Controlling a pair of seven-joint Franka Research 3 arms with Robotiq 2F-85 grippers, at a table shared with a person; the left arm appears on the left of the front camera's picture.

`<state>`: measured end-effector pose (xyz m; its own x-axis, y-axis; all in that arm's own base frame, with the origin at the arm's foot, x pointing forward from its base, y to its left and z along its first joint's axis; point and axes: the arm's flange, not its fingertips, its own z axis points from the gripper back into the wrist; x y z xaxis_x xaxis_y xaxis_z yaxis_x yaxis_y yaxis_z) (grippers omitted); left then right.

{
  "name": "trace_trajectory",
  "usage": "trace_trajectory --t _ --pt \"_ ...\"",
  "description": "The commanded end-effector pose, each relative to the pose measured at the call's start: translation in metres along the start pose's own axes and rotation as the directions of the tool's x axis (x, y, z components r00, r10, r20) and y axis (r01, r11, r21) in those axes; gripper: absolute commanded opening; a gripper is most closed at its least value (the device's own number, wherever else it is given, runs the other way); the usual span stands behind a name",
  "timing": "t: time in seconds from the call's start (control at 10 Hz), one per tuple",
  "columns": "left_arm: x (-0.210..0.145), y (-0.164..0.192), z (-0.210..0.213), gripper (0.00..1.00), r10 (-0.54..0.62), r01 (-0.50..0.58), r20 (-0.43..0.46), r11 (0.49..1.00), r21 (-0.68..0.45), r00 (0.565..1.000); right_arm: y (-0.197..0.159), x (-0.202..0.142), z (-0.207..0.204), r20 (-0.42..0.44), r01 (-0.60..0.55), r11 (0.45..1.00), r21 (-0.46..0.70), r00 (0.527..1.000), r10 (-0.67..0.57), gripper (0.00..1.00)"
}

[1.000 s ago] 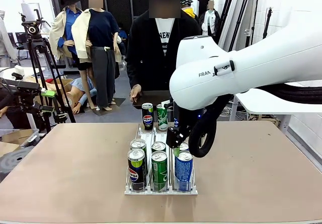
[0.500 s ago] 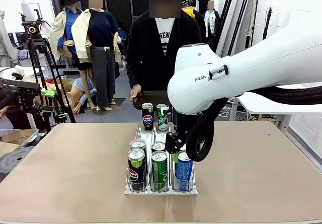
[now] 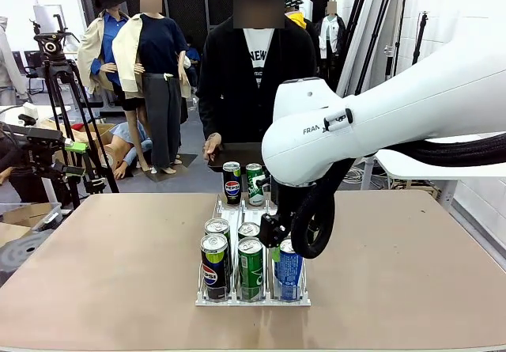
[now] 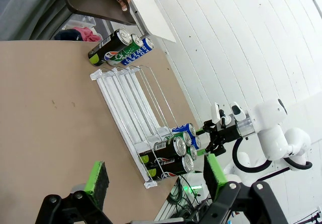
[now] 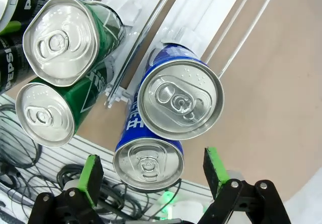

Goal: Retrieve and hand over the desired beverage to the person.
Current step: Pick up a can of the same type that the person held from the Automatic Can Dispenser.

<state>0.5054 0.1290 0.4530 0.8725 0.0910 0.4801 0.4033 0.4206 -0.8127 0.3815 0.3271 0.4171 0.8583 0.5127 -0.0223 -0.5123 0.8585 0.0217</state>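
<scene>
A clear wire rack (image 3: 207,296) on the table holds cans in three lanes: black Pepsi cans (image 3: 213,266), green cans (image 3: 251,267) and blue cans (image 3: 289,268). My right gripper (image 3: 274,247) hangs open just above the blue lane. From the right wrist, its green pads (image 5: 92,175) stand to either side of the two blue cans (image 5: 180,98), touching neither. My left gripper (image 4: 156,176) is open and empty, well off from the rack (image 4: 130,97). The person (image 3: 254,75) stands at the far side holding a dark tray (image 3: 237,154).
Three more cans, a black Pepsi (image 3: 232,182), a green one (image 3: 254,183) and a blue one, stand at the rack's far end near the tray. Bare brown table (image 3: 111,249) lies on both sides of the rack. A tripod (image 3: 59,91) stands beyond the table's left.
My right gripper has come down and slightly toward me, closer to the tops of the blue cans. The cans and the person's tray have stayed put.
</scene>
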Motion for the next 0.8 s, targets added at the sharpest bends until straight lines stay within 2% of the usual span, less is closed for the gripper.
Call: trace_trajectory --t 0.0,0.3,0.4,0.5,0.7 --pt "-0.0005 -0.0003 0.0016 1.00 -0.001 0.001 -0.002 1.000 0.002 1.000 0.0033 0.0072 -0.0028 0.009 0.011 1.000 0.021 1.000 -0.011 1.00" --pt "-0.0005 -0.0003 0.0016 1.00 -0.001 0.001 -0.002 1.000 0.002 1.000 0.0019 0.0081 -0.0037 0.005 0.008 1.000 0.031 1.000 -0.008 1.00" --pt "-0.0005 -0.0003 0.0016 1.00 -0.001 0.001 -0.002 1.000 0.002 1.000 0.0012 0.0089 -0.0052 0.004 0.002 0.999 0.033 1.000 -0.002 0.97" --pt "-0.0005 -0.0003 0.0016 1.00 -0.001 0.001 -0.002 1.000 0.002 1.000 0.0009 0.0095 -0.0074 -0.001 -0.003 0.999 0.032 1.000 0.003 0.90" --pt "-0.0005 -0.0003 0.0016 1.00 -0.001 0.001 -0.002 1.000 0.002 1.000 0.0019 0.0097 -0.0094 -0.009 -0.007 0.999 0.037 1.000 0.007 0.66"
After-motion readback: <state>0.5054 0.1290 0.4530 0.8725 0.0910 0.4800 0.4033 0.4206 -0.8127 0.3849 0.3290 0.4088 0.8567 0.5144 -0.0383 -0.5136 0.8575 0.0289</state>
